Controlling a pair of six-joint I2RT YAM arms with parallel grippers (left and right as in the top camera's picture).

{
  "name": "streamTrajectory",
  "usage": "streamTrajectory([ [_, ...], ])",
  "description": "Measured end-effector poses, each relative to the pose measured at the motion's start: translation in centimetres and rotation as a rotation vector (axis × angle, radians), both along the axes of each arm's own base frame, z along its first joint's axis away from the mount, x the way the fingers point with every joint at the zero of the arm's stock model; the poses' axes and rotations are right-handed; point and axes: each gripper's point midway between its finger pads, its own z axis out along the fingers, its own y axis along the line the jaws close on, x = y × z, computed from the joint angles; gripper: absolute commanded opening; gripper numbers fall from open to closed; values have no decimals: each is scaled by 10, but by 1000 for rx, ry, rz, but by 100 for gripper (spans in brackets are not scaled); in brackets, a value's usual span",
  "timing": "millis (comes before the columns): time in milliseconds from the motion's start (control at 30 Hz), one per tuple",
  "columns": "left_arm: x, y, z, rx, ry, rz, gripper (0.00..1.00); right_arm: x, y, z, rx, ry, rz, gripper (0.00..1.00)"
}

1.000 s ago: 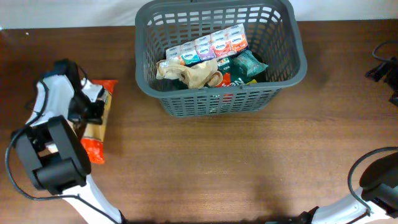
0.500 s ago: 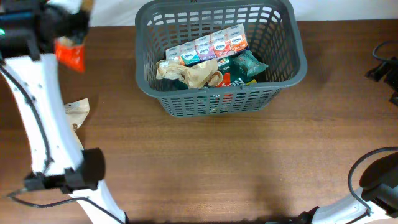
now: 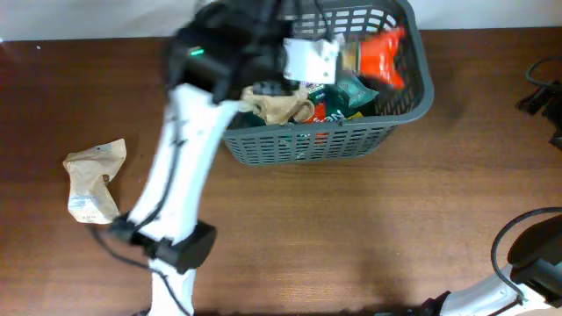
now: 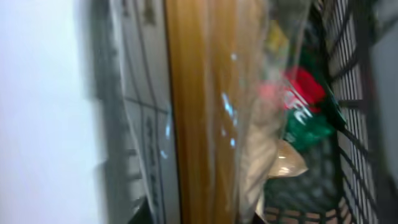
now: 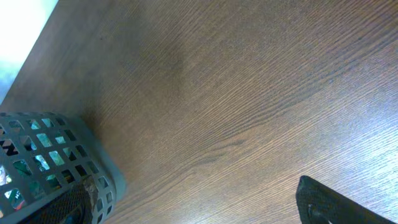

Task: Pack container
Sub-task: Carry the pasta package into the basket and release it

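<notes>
Hovering over lattice-sided basket (image 3: 351,139) (rounded corners): glossy packet (image 3: 384,54).

The left arm (image 3: 184,149) slants across the surface (image 3: 369,228) from the front edge up to the basket (image 3: 423,92), barring the way between the left side and the middle. The long packet (image 3: 386,54) it carries hangs over the basket's mouth, covering much of the back half. Inside, a beige bag (image 3: 279,105) and a green packet (image 3: 351,90) fill the front. A crumpled paper bag (image 3: 92,175) lies at the left, well apart from the basket. Open surface runs before the basket and to its right, up to the right arm (image 3: 527,250) at the corner and black gear (image 3: 543,88) at the edge.
</notes>
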Motion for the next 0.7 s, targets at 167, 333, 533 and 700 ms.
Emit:
streamTrajectory([
  [167,27,-4,-100,145,183,60,2,0,0,0,0,0,0,99],
  [333,37,-1,-165,200,318,160,53,0,0,0,0,0,-1,99],
  [533,41,3,-143,129,298,300,95,0,0,0,0,0,-1,99],
  [700,44,27,-87,37,208,470,89,0,0,0,0,0,-1,99],
])
